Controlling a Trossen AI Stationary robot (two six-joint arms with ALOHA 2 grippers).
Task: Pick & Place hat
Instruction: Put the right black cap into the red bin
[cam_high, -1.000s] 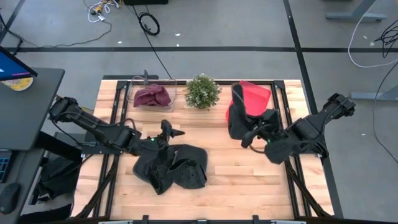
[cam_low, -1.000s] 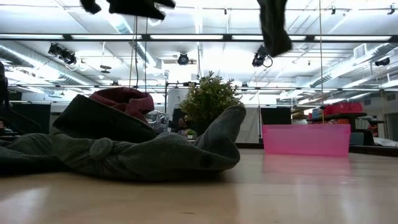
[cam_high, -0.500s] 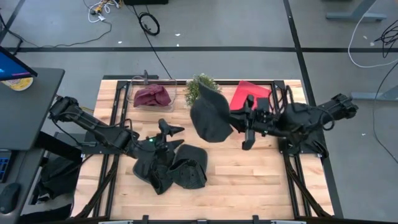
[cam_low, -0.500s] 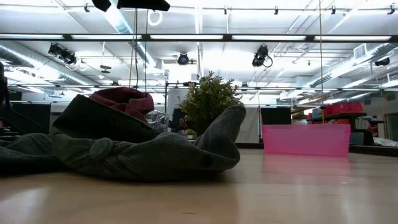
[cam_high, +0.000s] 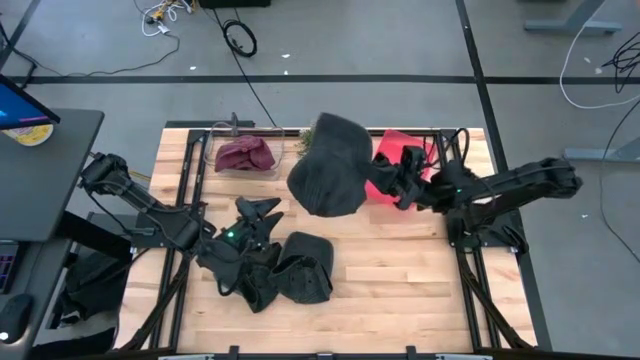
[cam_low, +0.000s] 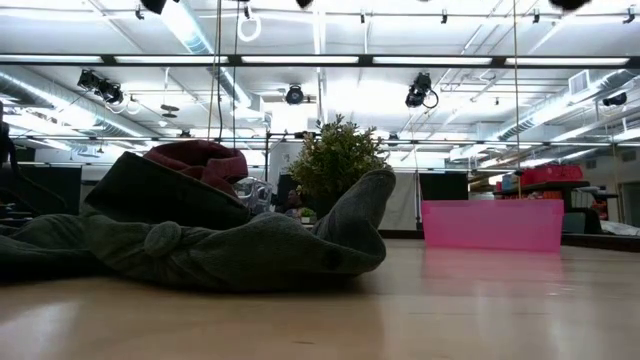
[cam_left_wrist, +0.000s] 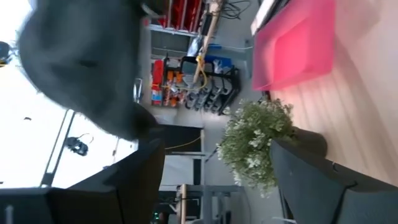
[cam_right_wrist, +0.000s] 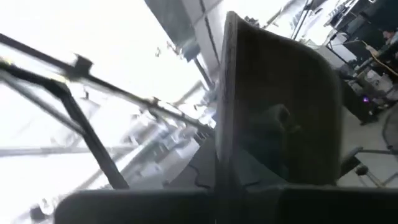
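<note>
A dark grey hat (cam_high: 328, 165) hangs high over the table's far middle and covers most of the potted plant (cam_high: 312, 126). My right gripper (cam_high: 378, 180) is at the hat's right side and is shut on it. The left wrist view shows the same hat (cam_left_wrist: 87, 68) in the air. More dark hats (cam_high: 285, 275) lie in a heap on the table's near middle, also seen in the low view as the heap (cam_low: 200, 245). My left gripper (cam_high: 256, 210) hovers open just above the heap's far edge. My right gripper holds the dark hat by its right-hand edge (cam_high: 362, 182), reaching level from the table's right side. The hat itself hides the exact place of contact. The hat is lifted clear of the table and bulges out to the left of the fingers, shown close up in the right wrist view (cam_right_wrist: 280, 118).
A pink bin (cam_high: 408, 150) stands at the far right behind the right arm. A clear container holds a maroon hat (cam_high: 247, 155) at the far left. The plant (cam_low: 335, 165) stands between them. Bare wood (cam_high: 400, 270) lies to the right of the heap.
My right gripper has risen and swung from in front of the pink bin toward the table's left and far edge. It carried the hat from hanging low up to a high position over the plant. My left gripper has shifted slightly toward the left.
</note>
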